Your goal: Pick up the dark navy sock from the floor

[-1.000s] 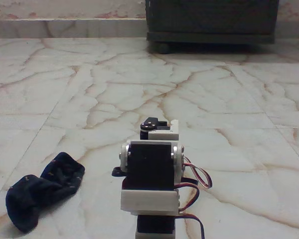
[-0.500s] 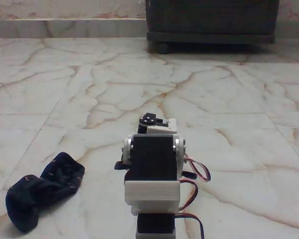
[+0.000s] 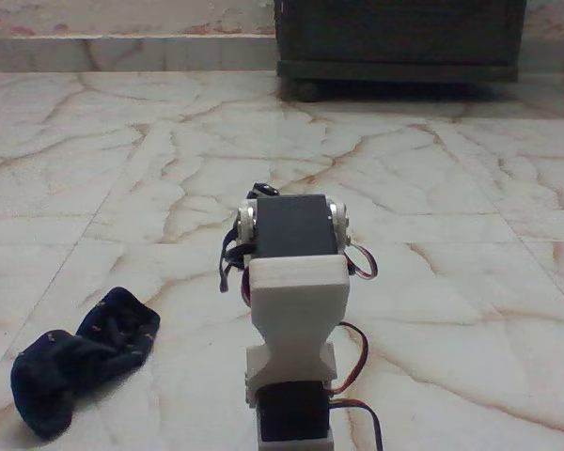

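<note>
**Sock on the marble, arm standing tall in the middle**

So the fixed view looks low across the floor point(image 3: 404, 178); glossy cream-white marble tiles, rusty orange-brown veins running all over, thin grout lines cutting it into big slabs; there's a soft sheen on it toward the back. Along the far edge runs a pale skirting strip point(image 3: 122, 52) with a blotchy wall above; a dark wooden cabinet point(image 3: 399, 38) sits at the top right on little round feet, with a shadow under it.

The sock point(image 3: 80, 357) is down at the lower left, lying crumpled right on the tiles; dark navy with tiny orange specks, fatter end toward the bottom-left corner, other end pointing up-right toward the arm; nothing is touching it.

The arm point(image 3: 293, 310) rises from the bottom centre, white printed brackets with black servo blocks, red and black wires point(image 3: 357, 263) looping off its right side; it's well apart from the sock. The gripper is mostly tucked behind the top servo from here, so honestly can't tell how wide it is, but there's nothing in it.
</note>
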